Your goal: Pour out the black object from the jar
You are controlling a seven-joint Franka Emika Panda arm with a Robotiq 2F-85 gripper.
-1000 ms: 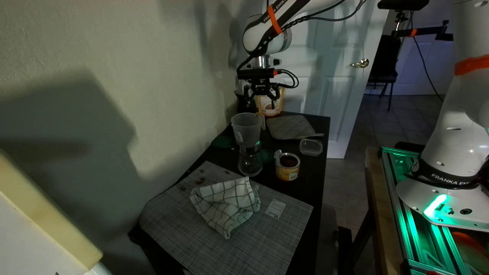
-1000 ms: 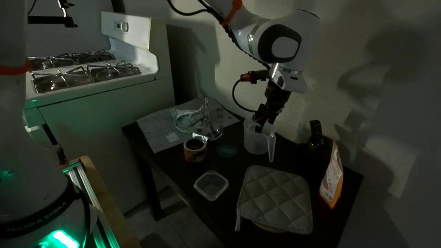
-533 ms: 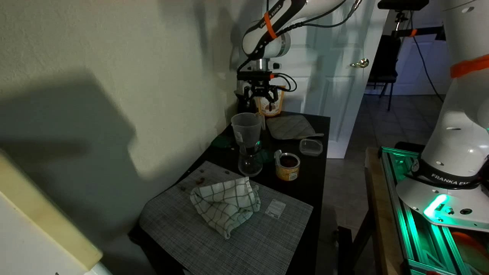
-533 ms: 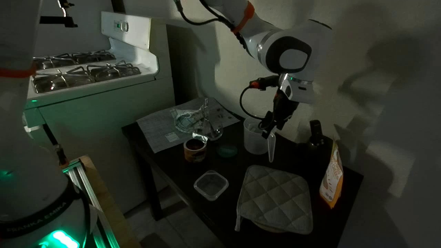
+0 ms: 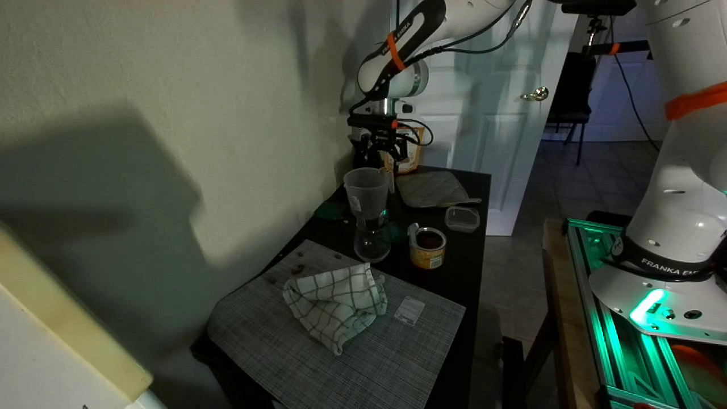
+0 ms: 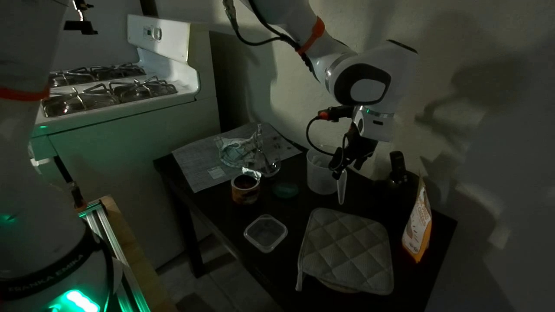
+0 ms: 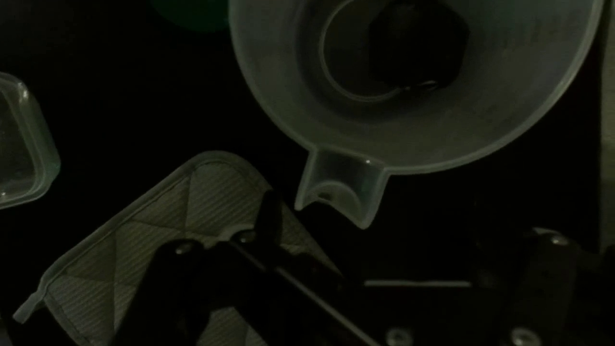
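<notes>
Jar [image 6: 320, 178], translucent grey, holds a black object [image 7: 417, 45].

In an exterior view, the forearm [image 6: 326, 48] slants toward four o'clock; the gripper [image 6: 347, 170] points toward seven, fingers [image 6: 338, 165] spread apart.

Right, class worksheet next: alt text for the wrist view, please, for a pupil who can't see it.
Dim view from above into a translucent jar holding a dark object, the jar's handle pointing toward the open gripper at the bottom. A quilted pad lies lower left; a clear container is cut off at left, something green at top.
</notes>
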